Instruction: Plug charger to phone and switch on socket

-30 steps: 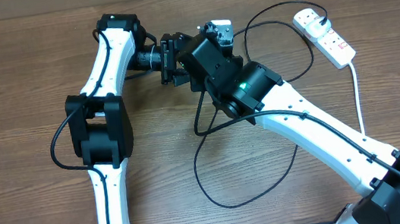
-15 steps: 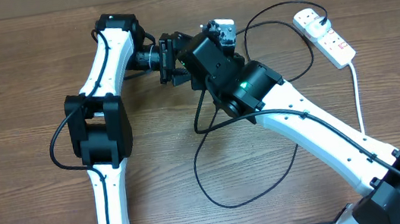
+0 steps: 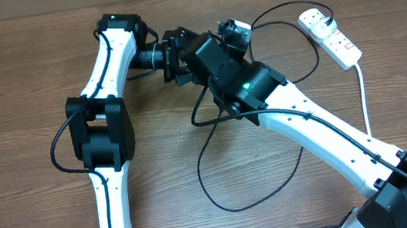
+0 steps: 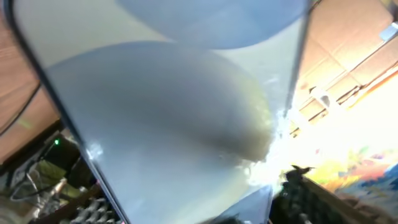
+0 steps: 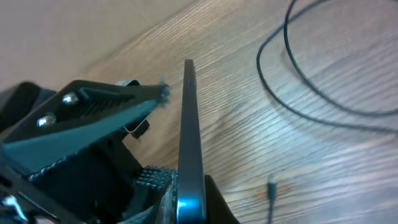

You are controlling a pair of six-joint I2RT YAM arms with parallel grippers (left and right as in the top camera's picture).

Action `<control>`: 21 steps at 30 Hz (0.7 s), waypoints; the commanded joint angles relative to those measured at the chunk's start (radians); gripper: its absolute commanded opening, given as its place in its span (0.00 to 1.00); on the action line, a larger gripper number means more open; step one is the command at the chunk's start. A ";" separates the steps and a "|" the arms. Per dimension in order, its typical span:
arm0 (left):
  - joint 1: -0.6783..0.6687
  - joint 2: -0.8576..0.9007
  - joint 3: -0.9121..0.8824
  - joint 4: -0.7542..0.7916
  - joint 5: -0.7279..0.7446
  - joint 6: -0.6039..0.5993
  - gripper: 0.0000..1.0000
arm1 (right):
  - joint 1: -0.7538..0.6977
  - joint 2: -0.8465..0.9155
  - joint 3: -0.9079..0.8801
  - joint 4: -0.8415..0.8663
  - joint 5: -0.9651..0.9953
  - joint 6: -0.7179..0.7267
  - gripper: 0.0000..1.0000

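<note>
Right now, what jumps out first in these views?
The phone, held on edge in the right fingers over the far middle of the table. The charger sprawls in loops across the wood, its tip lying loose, and the socket sits far right.

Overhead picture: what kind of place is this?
Probably a robot lab or workshop: a left robot arm and a right robot arm work over a wooden table, with a white power strip and a loose black cable.
</note>
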 commanded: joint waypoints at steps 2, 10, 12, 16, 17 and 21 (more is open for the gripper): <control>0.013 0.006 0.023 0.023 0.020 -0.006 0.84 | -0.028 -0.007 0.028 0.011 0.035 0.354 0.04; 0.013 0.006 0.023 0.023 0.021 -0.078 0.99 | -0.033 -0.007 0.028 0.013 0.027 0.756 0.04; 0.012 0.006 0.023 0.023 0.021 -0.142 1.00 | -0.033 -0.007 0.028 0.013 -0.014 0.826 0.04; 0.011 0.006 0.023 0.023 0.020 -0.178 0.92 | -0.033 -0.007 0.028 0.013 -0.064 0.885 0.04; 0.011 0.006 0.023 0.023 0.021 -0.179 0.89 | -0.033 -0.007 0.028 0.013 -0.073 0.915 0.04; 0.011 0.006 0.023 0.023 0.020 -0.222 0.80 | -0.033 -0.006 0.028 0.013 -0.097 1.045 0.04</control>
